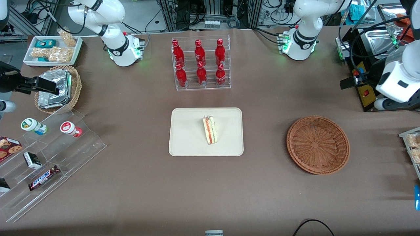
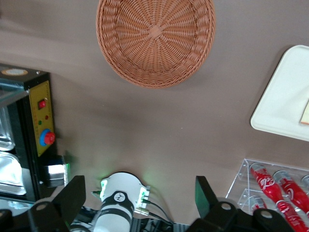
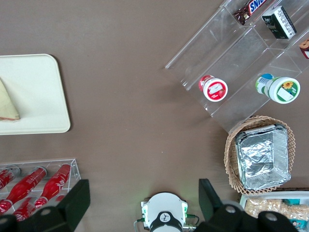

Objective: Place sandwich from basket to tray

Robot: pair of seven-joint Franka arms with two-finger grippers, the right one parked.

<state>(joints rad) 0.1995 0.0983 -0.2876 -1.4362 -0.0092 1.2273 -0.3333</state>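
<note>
The sandwich lies on the tray, roughly at the tray's middle, resting on its side with the red and green filling showing along one edge. Nothing is touching it. The basket stands well apart from the tray, toward the working arm's end of the tabletop, and its woven bowl holds nothing.

The gripper is high above the tabletop, near the working arm's own base and farther from the front camera than the basket. In the left wrist view its two fingers stand wide apart with nothing between them, so it holds nothing. In the front view the arm's wrist sits at the edge of the picture, clear of both basket and tray.

Judged from how things lie, the transfer itself looks finished: sandwich out of the basket, set down on the tray, released. At most, the arm may need to settle into a resting pose.
</note>
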